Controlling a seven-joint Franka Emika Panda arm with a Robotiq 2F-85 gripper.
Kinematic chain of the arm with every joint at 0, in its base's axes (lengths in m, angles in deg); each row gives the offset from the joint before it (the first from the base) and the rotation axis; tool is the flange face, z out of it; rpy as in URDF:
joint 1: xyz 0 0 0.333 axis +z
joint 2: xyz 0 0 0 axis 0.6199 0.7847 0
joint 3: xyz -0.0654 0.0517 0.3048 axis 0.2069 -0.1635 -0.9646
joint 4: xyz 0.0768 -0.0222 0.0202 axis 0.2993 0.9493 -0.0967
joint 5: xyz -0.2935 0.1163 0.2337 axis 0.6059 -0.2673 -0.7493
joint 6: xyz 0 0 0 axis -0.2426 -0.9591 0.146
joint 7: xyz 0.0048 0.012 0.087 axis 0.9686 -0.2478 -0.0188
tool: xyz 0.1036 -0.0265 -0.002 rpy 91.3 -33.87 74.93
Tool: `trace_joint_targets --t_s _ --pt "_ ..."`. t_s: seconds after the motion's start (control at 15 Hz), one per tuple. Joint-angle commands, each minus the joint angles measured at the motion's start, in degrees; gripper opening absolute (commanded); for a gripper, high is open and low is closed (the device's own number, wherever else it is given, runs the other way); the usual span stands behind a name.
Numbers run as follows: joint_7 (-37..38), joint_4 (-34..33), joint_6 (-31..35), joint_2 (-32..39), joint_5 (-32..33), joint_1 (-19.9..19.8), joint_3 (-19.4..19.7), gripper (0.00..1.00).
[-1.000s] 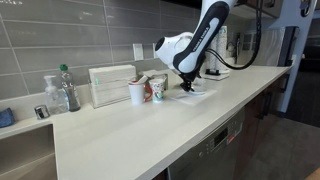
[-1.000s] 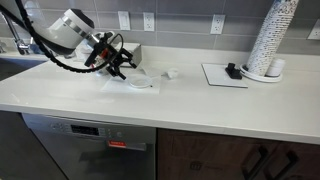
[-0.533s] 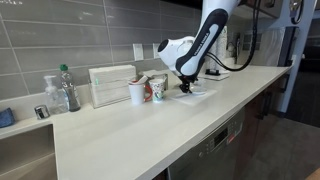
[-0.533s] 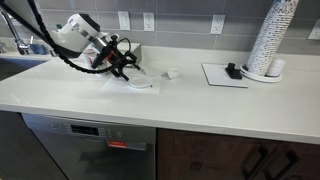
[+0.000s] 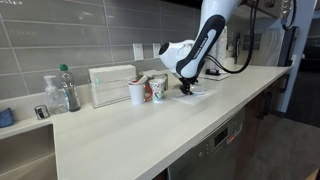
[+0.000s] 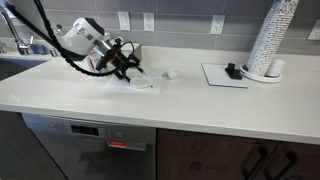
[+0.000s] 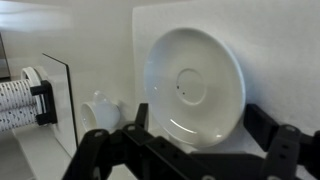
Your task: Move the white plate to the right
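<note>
"White plate (image 7: 195, 85): where does it lie?"

"Flat on a white sheet (image 6: 112, 80) on the counter (image 6: 200, 105), left of centre in an exterior view. In the wrist view it fills the middle and right of the frame, with nothing on it."

"Which step is this?"

"The reach before the grasp, I'd judge. The plate rests on the sheet and nothing is lifted."

"And the arm, left to right?"

"In an exterior view the arm (image 6: 45, 35) comes in from the upper left and bends down. The wrist is tipped forward, with the gripper (image 6: 128, 70) low at the plate's left edge. Right of the plate are a small white object (image 6: 172, 73), a rectangular mat (image 6: 225, 75) and a stack of cups (image 6: 270, 40), all well apart from the gripper."

"The fingers (image 7: 100, 150)?"

"Spread wide and holding nothing. In the wrist view one stands at the lower left and one at the lower right, with the plate's lower rim between them. I cannot tell whether either touches it."

"Next move?"

"Probably sink a little and close on that low rim. It offers little to grip, so the pads must meet it squarely. Then carry it right, over bare counter."
</note>
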Motion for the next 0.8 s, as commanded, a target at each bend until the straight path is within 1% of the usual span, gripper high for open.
trace_joint_targets --t_s 0.0,0.07,0.13,0.2,0.27,0.4,0.53,0.6,0.67,0.73 --pt "-0.1 -0.8 2.6 1.1 -1.0 -0.9 0.2 0.87" --pt "-0.3 -0.7 3.3 1.2 -1.3 -1.2 0.1 0.88" --pt "-0.2 -0.8 3.8 1.2 -1.4 -1.3 0.2 0.84" --pt "-0.4 -0.8 4.3 1.2 -2.0 -1.6 0.1 0.77" --pt "-0.6 -0.8 4.7 1.3 -2.4 -1.8 0.1 0.72" --pt "-0.8 -0.9 5.4 1.4 -3.4 -2.0 0.1 0.52" --pt "-1.3 -1.0 5.8 1.7 -5.1 -2.2 0.1 0.44" --pt "-1.4 -1.1 5.9 1.8 -6.0 -2.2 0.1 0.37" --pt "-1.5 -1.3 5.7 1.9 -6.9 -2.1 0.1 0.36" --pt "-1.6 -1.5 5.5 2.0 -7.8 -2.0 0.2 0.30"
